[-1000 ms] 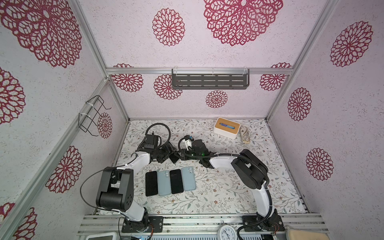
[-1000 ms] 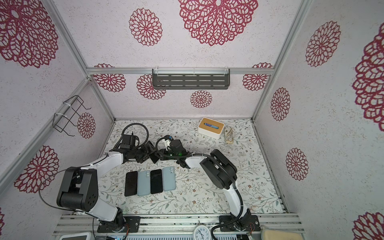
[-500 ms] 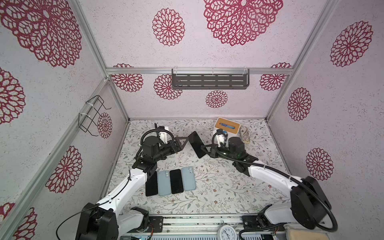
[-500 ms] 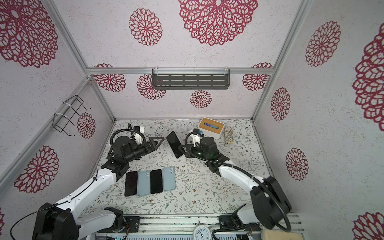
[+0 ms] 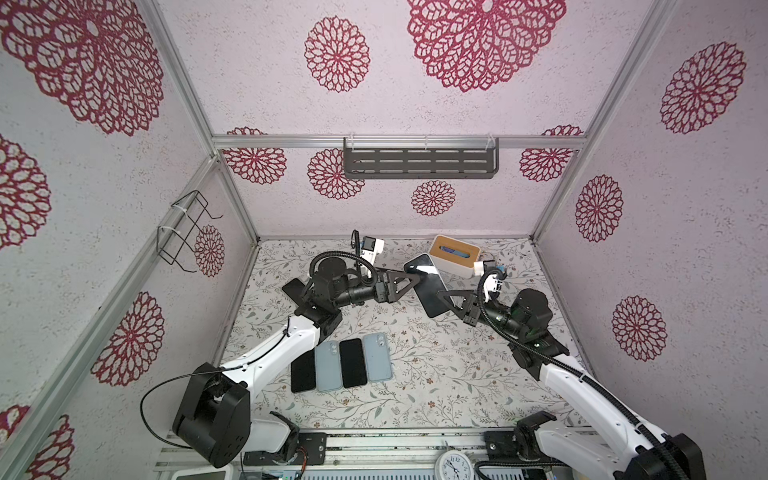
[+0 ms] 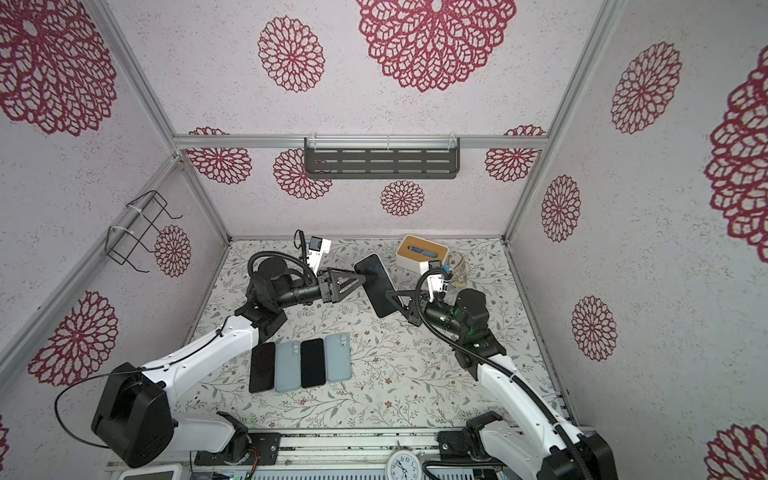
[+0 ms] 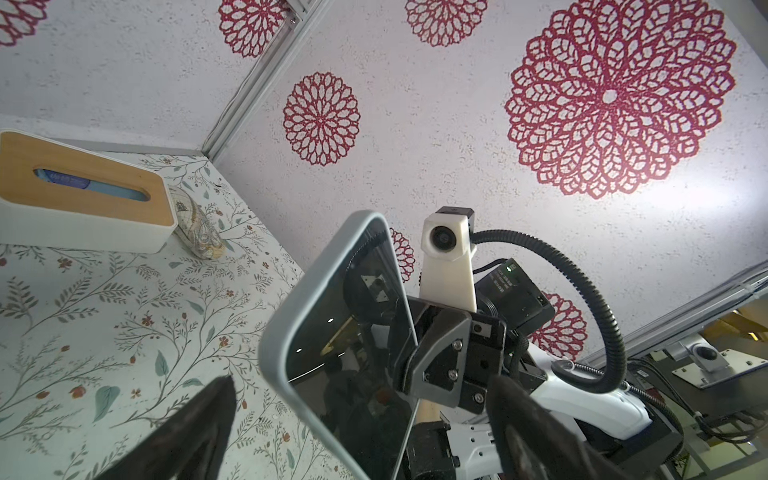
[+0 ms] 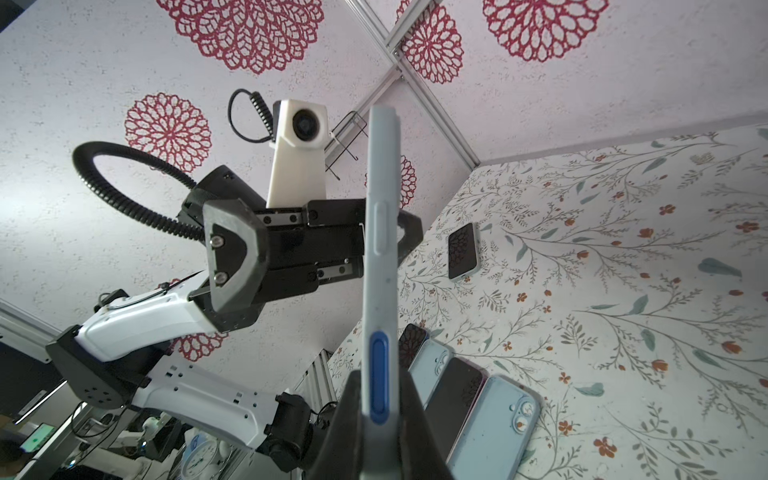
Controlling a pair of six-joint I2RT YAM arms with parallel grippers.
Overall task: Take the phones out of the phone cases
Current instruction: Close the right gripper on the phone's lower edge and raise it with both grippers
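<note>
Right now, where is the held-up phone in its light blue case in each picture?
In a top view: the cased phone is raised above the table's middle, just in front of the tissue box.
In a top view: same spot, box behind.
Left wrist: bottom centre, dark screen showing.
Right wrist: centre, edge-on.
Shared landmark: the tissue box; the right wrist misses it.

White textured walls (image 5: 478, 208) printed with red medallions, framed by aluminium bars (image 5: 399, 141). Well beyond the fingers (image 5: 403, 275) a dark slotted shelf (image 5: 419, 163) hangs on the back wall; far left of them, a black wire rack (image 5: 187, 232). Beneath them lies a leaf-patterned floor (image 5: 436, 374), evenly lit
</note>
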